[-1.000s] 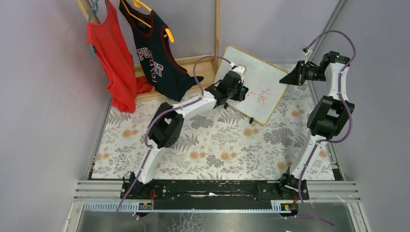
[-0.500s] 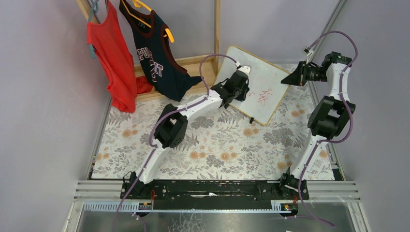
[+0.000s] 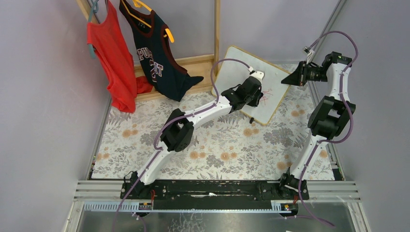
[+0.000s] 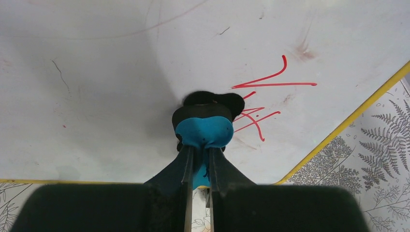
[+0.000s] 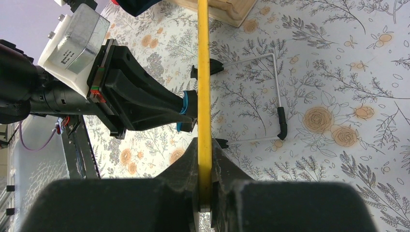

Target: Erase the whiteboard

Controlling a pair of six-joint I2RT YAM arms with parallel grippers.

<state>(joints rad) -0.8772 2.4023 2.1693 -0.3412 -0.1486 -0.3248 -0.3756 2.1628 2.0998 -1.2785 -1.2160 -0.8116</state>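
The whiteboard [image 3: 239, 72] stands tilted at the back of the table, with red marker lines [image 4: 270, 84] on it. My left gripper [image 3: 260, 98] is shut on the small blue eraser [image 4: 204, 131] and presses it on the board [image 4: 96, 72] just left of the red lines. My right gripper [image 3: 288, 78] is shut on the board's right edge, seen edge-on as a yellow strip [image 5: 204, 72] in the right wrist view. The left gripper [image 5: 186, 113] and the eraser [image 5: 188, 104] show there to the left of the board.
A red top [image 3: 110, 58] and a dark jersey [image 3: 157, 53] hang on a wooden rack [image 3: 217, 29] at the back left. The board's wire stand with black feet [image 5: 281, 123] rests on the floral tablecloth [image 3: 217, 145].
My left arm has carried the eraser to the right across the board onto the red marks. The right gripper has stayed on the board's edge.
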